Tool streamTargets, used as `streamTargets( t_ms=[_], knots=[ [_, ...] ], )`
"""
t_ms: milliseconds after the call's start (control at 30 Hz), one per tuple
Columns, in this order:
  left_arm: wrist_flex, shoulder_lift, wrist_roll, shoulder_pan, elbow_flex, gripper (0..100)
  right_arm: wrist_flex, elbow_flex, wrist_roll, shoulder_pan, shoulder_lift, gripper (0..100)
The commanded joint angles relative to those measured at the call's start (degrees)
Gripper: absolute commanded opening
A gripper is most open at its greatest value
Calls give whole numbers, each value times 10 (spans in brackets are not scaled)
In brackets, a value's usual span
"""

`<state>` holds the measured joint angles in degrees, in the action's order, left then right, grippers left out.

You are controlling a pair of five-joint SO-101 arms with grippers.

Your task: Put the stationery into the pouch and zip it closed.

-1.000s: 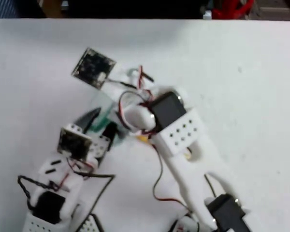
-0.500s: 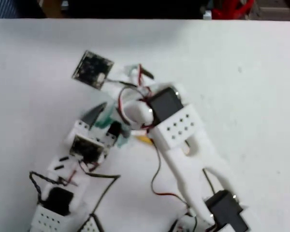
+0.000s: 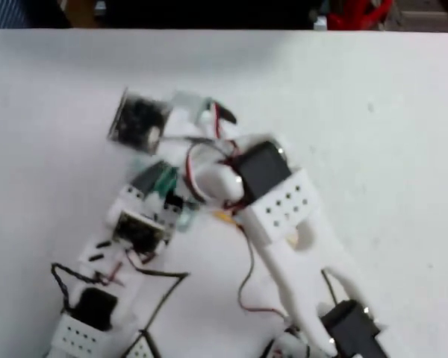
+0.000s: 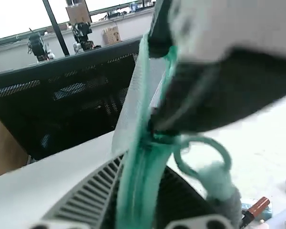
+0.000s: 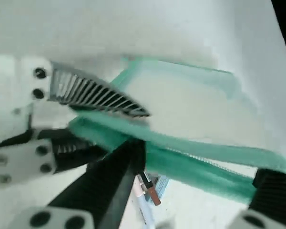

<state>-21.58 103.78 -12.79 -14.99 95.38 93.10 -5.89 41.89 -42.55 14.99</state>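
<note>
Left pincer: clamped on pouch edge; arm edged nearer right arm. Right pincer: wide, straddling same edge; wrist rolled.

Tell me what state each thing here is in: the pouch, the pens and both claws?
pouch: one edge clamped by a gripper; I cannot tell whether the zip is open or shut.
left gripper: shut on the pouch's edge.
right gripper: open, one finger on either side of the pouch's edge.
pens: lying on the table, outside the pouch.
</note>
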Motion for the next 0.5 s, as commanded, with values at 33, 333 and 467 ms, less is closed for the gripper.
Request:
streamTargets(
  t_ms=[33,333,467],
  knots=[
    [30,6,35,51,-32,23,53,5,29,-2,140,404],
    [-84,6,76,63,-132,23,48,41,2,124,284,309],
    [-189,3,98,50,-241,23,7,98,4,234,284,239]
  ],
)
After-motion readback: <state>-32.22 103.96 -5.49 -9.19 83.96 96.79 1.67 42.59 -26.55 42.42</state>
